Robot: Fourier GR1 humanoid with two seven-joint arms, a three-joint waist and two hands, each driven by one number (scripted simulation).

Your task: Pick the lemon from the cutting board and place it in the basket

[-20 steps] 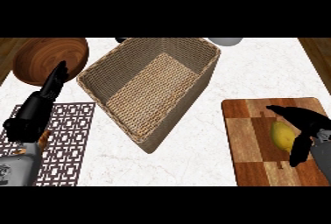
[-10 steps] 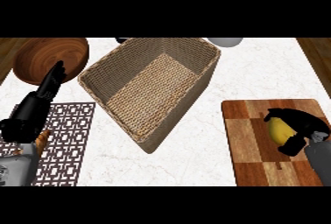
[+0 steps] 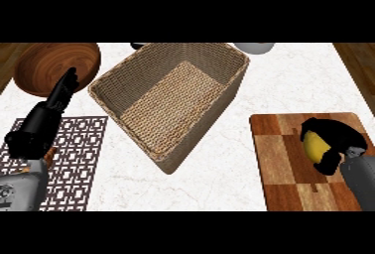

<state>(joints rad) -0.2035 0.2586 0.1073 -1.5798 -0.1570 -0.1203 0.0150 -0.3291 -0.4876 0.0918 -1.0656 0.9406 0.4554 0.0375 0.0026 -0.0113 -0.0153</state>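
Observation:
A yellow lemon (image 3: pixel 316 146) lies on the wooden cutting board (image 3: pixel 282 158) at the right. My right hand (image 3: pixel 338 139) is curled round it, fingers arching over its top and thumb below, hiding most of the fruit. The woven basket (image 3: pixel 173 98) stands in the middle of the counter, tilted corner-on, with nothing inside it. My left hand (image 3: pixel 44 119) rests at the left edge with its fingers straight and pointing up, holding nothing.
A round wooden bowl (image 3: pixel 51 65) lies at the back left. A brown lattice trivet (image 3: pixel 73 158) sits under my left forearm. A pale bowl (image 3: pixel 256 47) and a dark object (image 3: pixel 139 45) peek in at the back edge.
My right hand has closed further round the lemon, its fingers now wrapping over the fruit. The left hand has stayed still.

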